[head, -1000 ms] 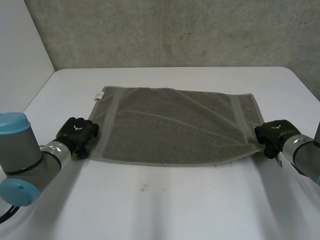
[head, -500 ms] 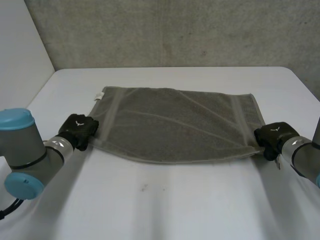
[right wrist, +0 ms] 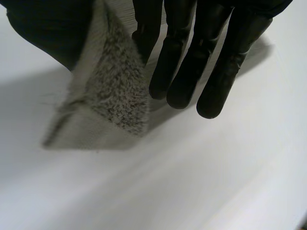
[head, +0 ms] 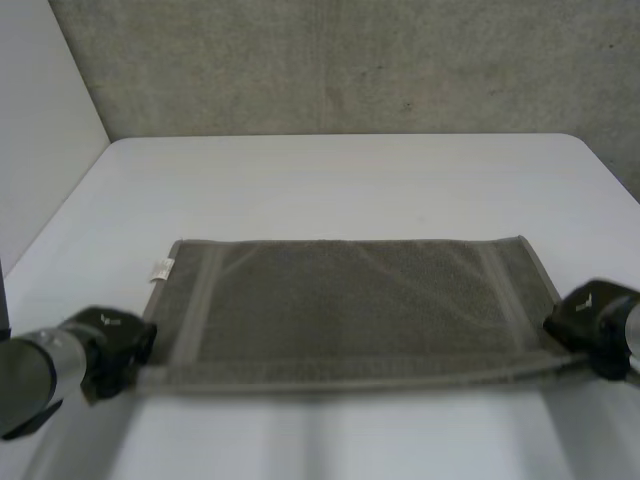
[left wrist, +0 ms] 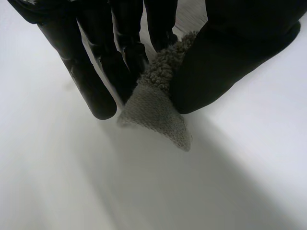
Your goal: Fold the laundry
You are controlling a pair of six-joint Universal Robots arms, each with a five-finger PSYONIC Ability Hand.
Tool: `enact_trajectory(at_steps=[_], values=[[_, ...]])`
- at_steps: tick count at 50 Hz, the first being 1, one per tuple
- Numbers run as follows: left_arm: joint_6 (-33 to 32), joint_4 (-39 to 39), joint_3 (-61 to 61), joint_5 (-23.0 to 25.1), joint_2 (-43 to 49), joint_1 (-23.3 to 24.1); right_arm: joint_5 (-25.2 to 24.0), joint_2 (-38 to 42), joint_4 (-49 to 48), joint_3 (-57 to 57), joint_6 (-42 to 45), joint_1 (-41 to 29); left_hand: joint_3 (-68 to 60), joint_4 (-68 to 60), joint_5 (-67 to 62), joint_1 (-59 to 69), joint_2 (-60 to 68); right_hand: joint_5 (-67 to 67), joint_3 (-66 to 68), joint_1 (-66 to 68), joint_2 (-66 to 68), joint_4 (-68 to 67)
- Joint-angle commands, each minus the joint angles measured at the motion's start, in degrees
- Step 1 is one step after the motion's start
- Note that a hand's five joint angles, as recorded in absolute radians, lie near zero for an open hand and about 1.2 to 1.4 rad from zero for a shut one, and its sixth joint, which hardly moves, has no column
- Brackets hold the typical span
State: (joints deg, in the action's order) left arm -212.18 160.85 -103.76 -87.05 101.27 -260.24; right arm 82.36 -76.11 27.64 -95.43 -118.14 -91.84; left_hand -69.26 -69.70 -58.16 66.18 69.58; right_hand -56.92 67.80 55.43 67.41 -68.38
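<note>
A grey-green towel (head: pixel 350 305) lies spread flat across the white table (head: pixel 330 180), long side running left to right. My left hand (head: pixel 110 345) is at its near left corner, and my right hand (head: pixel 590 312) is at its near right corner. In the left wrist view the left hand (left wrist: pixel 230 57) pinches the towel corner (left wrist: pixel 158 110) between thumb and fingers, just above the table. Beside the right hand (right wrist: pixel 43 28), the other towel corner (right wrist: pixel 115 96) is gripped between thumb and fingers.
A small white label (head: pixel 160 268) sticks out at the towel's far left corner. A bare stretch of table lies beyond the towel, up to the concrete wall (head: pixel 350 60). The table's left edge (head: pixel 60 220) runs close to my left arm.
The left hand closed on the near left corner. Both hands then drew the towel across the table toward the near edge; it now lies straighter and closer.
</note>
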Motion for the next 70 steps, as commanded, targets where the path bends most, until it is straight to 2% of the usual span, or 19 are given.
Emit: enact_trajectory(at_steps=[1, 5, 10, 16, 24, 31, 36, 37, 38, 39, 40, 41, 47, 52, 55, 57, 63, 70], values=[[0.8, 8.87, 11.03, -0.13, 9.56, 3.42, 0.52, 5.71, -11.91, 7.45, -10.36, -3.26, -10.74, -10.3, -11.84, 13.82, 10.42, -13.08, 12.2, 24.57, 12.59, -11.62], [2.2, 11.76, 20.32, -0.75, 17.62, 4.21, 2.53, 13.42, -17.61, 14.98, -15.8, -8.96, -10.74, -10.3, -11.84, 13.82, 10.42, -13.08, 12.2, 24.57, 12.59, -11.62], [4.66, 15.8, 29.29, -1.71, 24.92, 4.74, 6.49, 21.15, -21.13, 20.7, -16.07, -10.2, -10.74, -10.3, -11.84, 13.82, 10.42, -13.08, 12.2, 24.57, 12.59, -11.62], [5.11, 16.95, 38.7, -2.33, 33.8, 5.61, 9.84, 27.75, -24.65, 26.68, -15.81, -11.96, -10.74, -10.3, -11.84, 13.82, 10.42, -13.08, 12.2, 24.57, 12.59, -11.62], [5.02, 17.04, 44.43, -4.53, 39.35, 6.23, 10.28, 32.24, -30.72, 30.29, -15.63, -12.22, -10.74, -10.3, -11.84, 13.82, 10.42, -13.08, 12.2, 24.57, 12.59, -11.62], [4.94, 17.04, 44.43, -4.79, 39.88, 6.23, 10.54, 34.01, -30.72, 31.88, -13.53, -12.31, -10.74, -10.3, -11.84, 13.82, 10.42, -13.08, 12.2, 24.57, 12.59, -11.62], [4.85, 17.04, 44.34, -5.76, 39.27, 6.23, 12.48, 34.1, -30.72, 32.94, -13.09, -12.31, -10.26, -9.82, -11.36, 13.34, 9.94, -13.08, 12.2, 24.57, 12.59, -11.62], [4.76, 17.04, 44.25, -5.84, 39.18, 6.23, 12.74, 34.1, -30.63, 33.2, -13.09, -12.31, 2.4, 2.84, 1.29, 0.69, -2.72, -8.14, 7.26, 19.63, 7.66, -6.68], [4.76, 17.04, 44.08, -5.76, 38.92, 6.23, 12.91, 34.01, -30.63, 33.2, -13.09, -12.31, 24.34, 24.78, 23.24, -21.26, -24.66, 14.06, -14.94, -2.57, -14.54, 15.52], [4.76, 17.04, 44.08, -5.76, 38.92, 6.23, 12.92, 34.01, -30.63, 33.2, -13.09, -12.31, 24.56, 25.0, 23.46, -21.48, -24.88, 14.28, -15.16, -2.79, -14.76, 15.74], [4.85, 17.04, 43.9, -6.02, 38.31, 6.32, 12.92, 33.83, -30.63, 33.2, -13.09, -12.31, 45.88, 46.31, 44.77, -42.79, -46.2, 43.59, -44.47, -32.1, -44.08, 45.05], [5.37, 17.04, 43.64, -6.02, 37.43, 6.32, 13.09, 33.57, -30.72, 33.2, -13.26, -12.31, 59.26, 59.7, 58.16, -56.18, -59.58, 56.92, -57.8, -45.43, -57.41, 58.38], [6.08, 17.48, 42.5, -5.49, 34.08, 6.76, 13.0, 30.23, -31.07, 33.2, -15.28, -12.75, 59.26, 59.7, 58.16, -56.18, -59.58, 56.92, -57.8, -45.43, -57.41, 58.38], [8.8, 18.09, 41.62, -5.49, 29.6, 6.67, 12.92, 25.66, -30.72, 32.41, -20.29, -12.22, 59.26, 59.7, 58.16, -56.18, -59.58, 56.92, -57.8, -45.43, -57.41, 58.38], [11.26, 18.09, 39.95, -5.32, 25.38, 6.41, 12.83, 21.97, -30.54, 31.44, -23.28, -12.05, 59.26, 59.7, 58.16, -56.18, -59.58, 56.92, -57.8, -45.43, -57.41, 58.38], [13.36, 17.92, 37.33, -5.23, 20.4, 6.06, 12.39, 16.81, -30.46, 29.61, -25.73, -11.96, 58.88, 59.32, 57.78, -55.8, -59.2, 56.92, -57.8, -45.43, -57.41, 58.38], [15.83, 17.74, 31.6, -5.23, 12.46, 5.88, 11.42, 11.07, -29.23, 26.26, -26.44, -11.08, 58.71, 59.15, 57.61, -55.63, -59.03, 56.92, -57.8, -45.43, -57.41, 58.38], [19.52, 19.06, 19.23, -3.92, 5.0, 6.14, 7.04, 6.15, -16.33, 18.28, -27.41, -7.93, 58.88, 59.31, 57.77, -55.79, -59.2, 56.92, -57.8, -45.43, -57.41, 58.38]])
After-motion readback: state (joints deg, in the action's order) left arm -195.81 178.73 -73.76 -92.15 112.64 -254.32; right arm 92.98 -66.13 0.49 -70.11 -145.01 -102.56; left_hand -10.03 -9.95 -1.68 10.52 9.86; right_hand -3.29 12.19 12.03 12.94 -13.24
